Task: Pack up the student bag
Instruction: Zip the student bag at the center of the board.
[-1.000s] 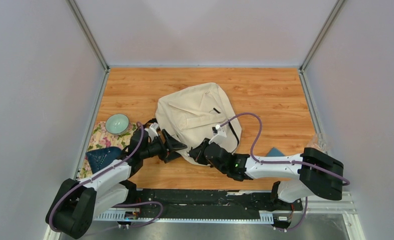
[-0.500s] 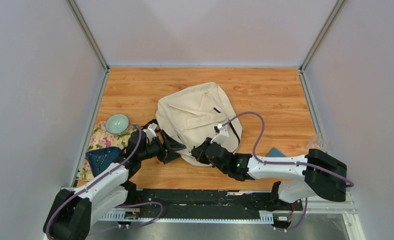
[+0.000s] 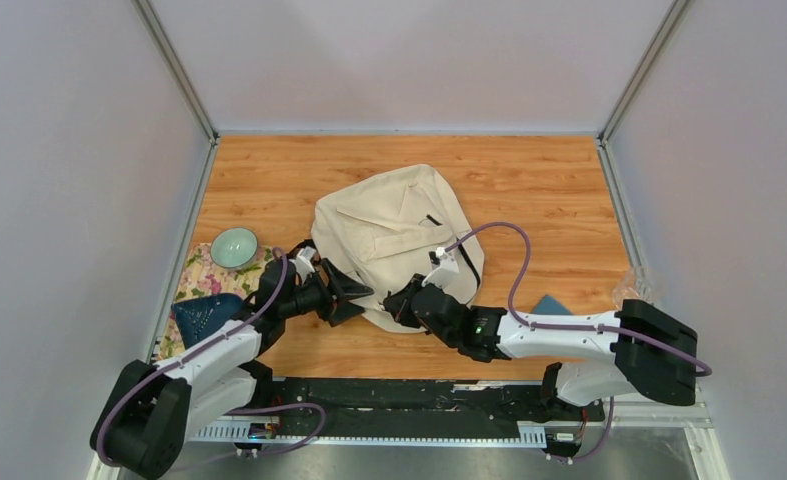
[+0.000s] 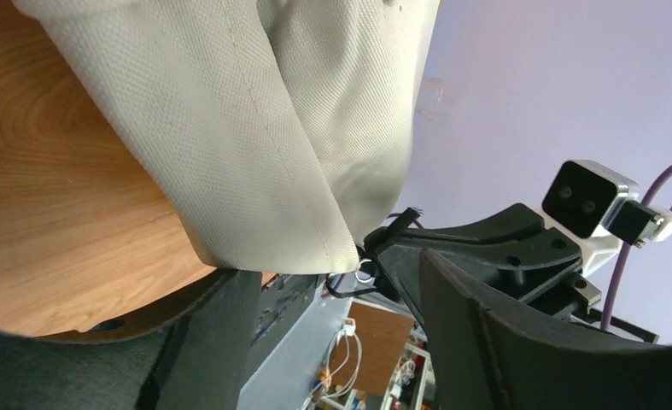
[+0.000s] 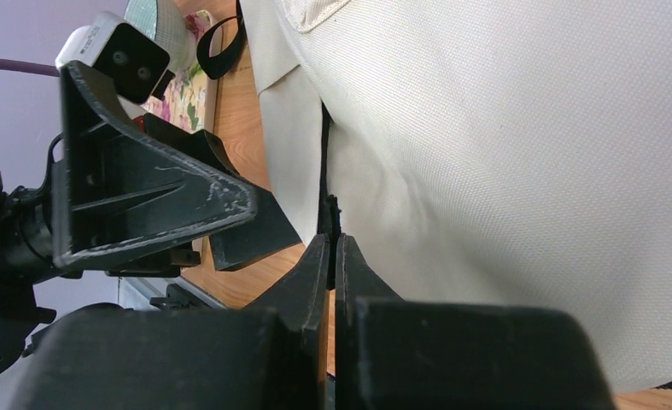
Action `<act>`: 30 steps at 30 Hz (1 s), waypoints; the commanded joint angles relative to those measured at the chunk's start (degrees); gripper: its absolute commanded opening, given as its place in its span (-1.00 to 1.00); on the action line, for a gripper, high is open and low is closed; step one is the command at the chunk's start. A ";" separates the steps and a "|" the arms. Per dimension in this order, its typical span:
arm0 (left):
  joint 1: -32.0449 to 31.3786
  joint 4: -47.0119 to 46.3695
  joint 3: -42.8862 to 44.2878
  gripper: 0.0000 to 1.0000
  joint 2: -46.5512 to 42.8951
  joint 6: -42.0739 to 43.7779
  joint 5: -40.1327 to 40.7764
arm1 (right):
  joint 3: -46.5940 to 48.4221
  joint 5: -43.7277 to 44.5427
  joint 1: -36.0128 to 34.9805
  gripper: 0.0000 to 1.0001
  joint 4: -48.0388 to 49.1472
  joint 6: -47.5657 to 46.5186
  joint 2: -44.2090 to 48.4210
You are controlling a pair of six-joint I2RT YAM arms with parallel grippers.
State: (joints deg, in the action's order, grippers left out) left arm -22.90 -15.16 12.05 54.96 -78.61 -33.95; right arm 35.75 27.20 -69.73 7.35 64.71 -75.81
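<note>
The jaws of our right gripper (image 5: 333, 246) are pressed fully together, pinching a thin black tab that we take for a zipper pull (image 5: 331, 209) at the near edge of the student bag (image 3: 394, 235). The jaws of our left gripper (image 3: 354, 296) stand wide apart and grip nothing. A folded corner of the bag's cream fabric sits between them, and we cannot tell whether either finger touches it. The two grippers face each other with their tips close together, and the bag lies flat on the bench (image 3: 549, 190) just beyond both.

We judge that we are at the opening step, since the bag looks closed and flat. Next, the left jaws need to close on that corner and brace it. The right then has to draw the pull along the seam, away from the left jaws, without dragging the whole bag.
</note>
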 commanded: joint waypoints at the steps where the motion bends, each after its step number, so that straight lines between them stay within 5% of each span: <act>1: -0.22 -6.89 0.78 0.37 3.83 -0.93 0.21 | 0.99 1.10 -0.49 -1.00 1.96 -1.25 1.63; 7: -0.22 -11.29 0.86 -0.43 8.32 -0.67 0.91 | 0.20 -0.39 -1.19 -1.00 2.75 -0.81 0.75; 10: -0.22 -13.23 1.04 -1.00 10.51 -0.93 0.29 | -0.06 -0.48 -1.37 -1.00 2.31 -0.20 0.40; 30: 3.21 -14.20 -0.54 -1.00 8.41 -0.32 1.17 | -6.92 0.22 -3.30 -1.00 -5.15 1.12 9.72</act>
State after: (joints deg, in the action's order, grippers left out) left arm -21.61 -25.21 11.66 65.01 -79.40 -35.94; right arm 29.17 27.22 -71.72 5.93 67.00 -67.83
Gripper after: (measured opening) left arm 0.009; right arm 0.011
